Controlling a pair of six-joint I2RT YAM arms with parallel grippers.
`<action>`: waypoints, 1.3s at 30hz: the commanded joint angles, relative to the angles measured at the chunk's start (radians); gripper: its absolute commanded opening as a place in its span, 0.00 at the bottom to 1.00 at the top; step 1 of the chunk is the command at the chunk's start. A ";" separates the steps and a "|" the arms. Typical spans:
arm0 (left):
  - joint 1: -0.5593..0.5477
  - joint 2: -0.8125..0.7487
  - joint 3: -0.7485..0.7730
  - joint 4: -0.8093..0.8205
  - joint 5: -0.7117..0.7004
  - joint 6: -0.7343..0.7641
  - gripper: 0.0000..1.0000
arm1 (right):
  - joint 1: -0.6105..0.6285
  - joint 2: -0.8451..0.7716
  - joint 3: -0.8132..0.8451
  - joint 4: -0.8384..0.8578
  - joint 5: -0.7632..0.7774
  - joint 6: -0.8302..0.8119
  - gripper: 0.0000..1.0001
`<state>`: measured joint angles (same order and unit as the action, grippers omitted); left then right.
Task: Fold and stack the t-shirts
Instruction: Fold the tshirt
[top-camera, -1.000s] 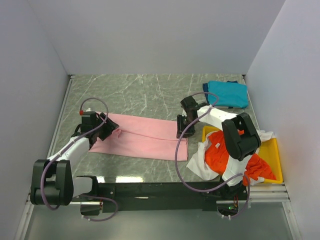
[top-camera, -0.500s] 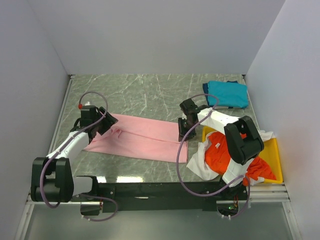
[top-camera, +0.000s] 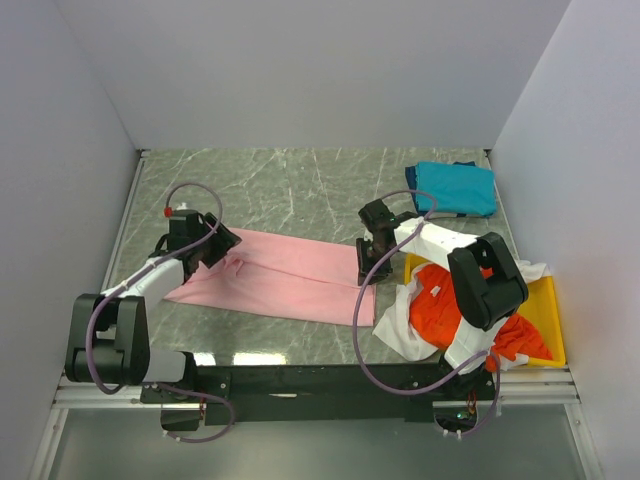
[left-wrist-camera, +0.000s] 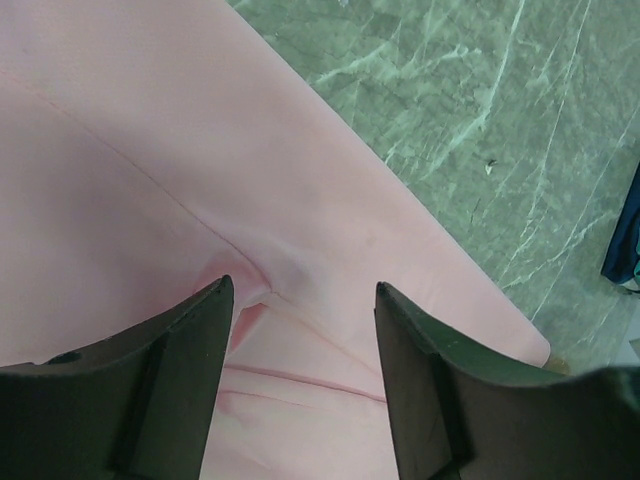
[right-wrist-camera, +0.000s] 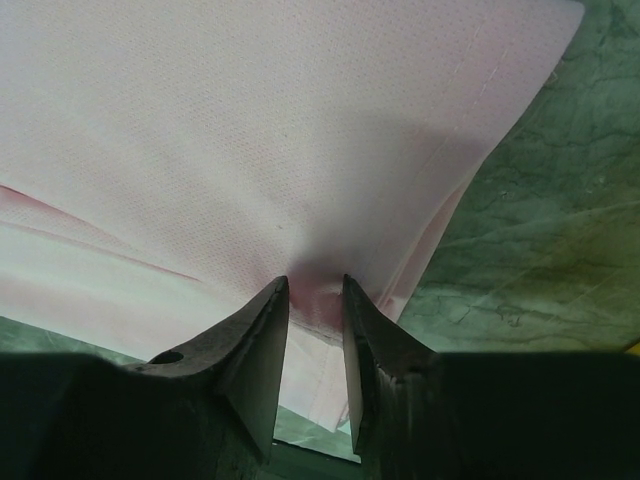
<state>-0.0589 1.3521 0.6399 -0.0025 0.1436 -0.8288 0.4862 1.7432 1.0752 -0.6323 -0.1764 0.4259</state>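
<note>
L gripper (left-wrist-camera: 300, 298): your jaws are spread wide over a crease at the 9 o'clock end of pink t-shirt (top-camera: 285, 272) | R gripper (right-wrist-camera: 315, 285): pinched onto its 3 o'clock edge | vs 1 s ago: L nudged toward 12, R toward 6, shirt flat mid-table | teal t-shirt (top-camera: 455, 187): folded, 1 o'clock corner

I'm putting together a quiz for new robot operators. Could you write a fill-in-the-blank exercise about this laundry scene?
The spread-out t-shirt that the right tool pinches is light ____.
The teal-blue t-shirt lies folded in the table's far ____ corner.
The orange-red t-shirt and the white t-shirt lie heaped on the ____ tray.
The left tool hovers over the cloth with its jaws ____.
Missing words: pink, right, yellow, open.
</note>
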 joint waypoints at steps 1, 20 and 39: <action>-0.018 -0.021 -0.011 0.041 0.022 -0.013 0.64 | 0.012 -0.037 -0.004 -0.006 0.011 0.007 0.35; -0.071 -0.016 -0.095 0.084 0.027 -0.041 0.64 | 0.025 -0.034 -0.015 -0.004 0.008 0.007 0.35; -0.082 0.107 -0.049 0.061 0.001 -0.013 0.64 | 0.049 -0.022 -0.057 -0.024 0.017 0.028 0.34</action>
<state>-0.1352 1.4128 0.5568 0.0708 0.1604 -0.8608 0.5175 1.7432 1.0504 -0.6323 -0.1764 0.4381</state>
